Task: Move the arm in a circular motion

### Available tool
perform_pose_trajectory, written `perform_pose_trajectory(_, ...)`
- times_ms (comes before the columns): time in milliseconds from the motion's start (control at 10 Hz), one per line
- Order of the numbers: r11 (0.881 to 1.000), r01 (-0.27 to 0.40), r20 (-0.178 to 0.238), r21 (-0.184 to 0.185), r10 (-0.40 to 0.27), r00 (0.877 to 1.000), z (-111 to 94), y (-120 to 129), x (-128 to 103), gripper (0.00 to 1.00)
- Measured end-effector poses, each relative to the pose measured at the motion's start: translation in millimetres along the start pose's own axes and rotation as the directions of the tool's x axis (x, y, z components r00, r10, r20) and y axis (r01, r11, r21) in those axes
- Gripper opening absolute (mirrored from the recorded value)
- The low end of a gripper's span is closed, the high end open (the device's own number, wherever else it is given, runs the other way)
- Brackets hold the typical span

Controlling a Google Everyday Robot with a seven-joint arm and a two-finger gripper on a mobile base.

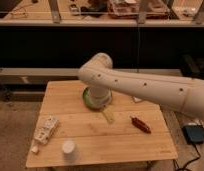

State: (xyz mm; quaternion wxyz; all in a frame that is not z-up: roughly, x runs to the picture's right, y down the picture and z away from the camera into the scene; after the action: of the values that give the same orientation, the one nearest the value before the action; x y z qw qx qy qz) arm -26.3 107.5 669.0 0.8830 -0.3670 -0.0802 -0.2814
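i see my arm (pixel 140 85) in smooth cream plastic, faintly glossy, gripper (pixel 109 117) pale and matt well above the table (pixel 120 142), light matt planked wood, cup (pixel 68 149) matt white

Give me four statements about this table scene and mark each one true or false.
1. The arm reaches in from the right side of the picture. True.
2. The end effector hangs over the floor, clear of the wooden table. False: it is over the middle of the table, just beside the green dish.
3. A white cup stands upright near the table's front edge. True.
4. The red-brown object lies left of the cup. False: it lies to the cup's right in the picture.
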Motion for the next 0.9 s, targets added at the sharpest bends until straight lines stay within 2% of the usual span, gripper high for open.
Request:
perform_pose_trajectory(100,1.000,0.003,0.030,-0.023,-0.002,1.000,1,-13,-24,0.80)
perform_pose_trajectory(300,0.998,0.029,0.113,-0.048,-0.023,0.993,4,-57,-86,0.80)
perform_pose_trajectory(500,0.998,0.047,0.169,-0.042,-0.039,0.985,8,-98,-122,0.80)
perform_pose_trajectory(700,0.997,0.076,0.179,0.015,-0.078,0.981,14,-145,-125,0.80)
perform_pose_trajectory(800,0.995,0.088,0.151,0.056,-0.096,0.984,18,-170,-106,0.80)
perform_pose_trajectory(900,0.991,0.088,0.094,0.101,-0.097,0.991,19,-192,-59,0.80)
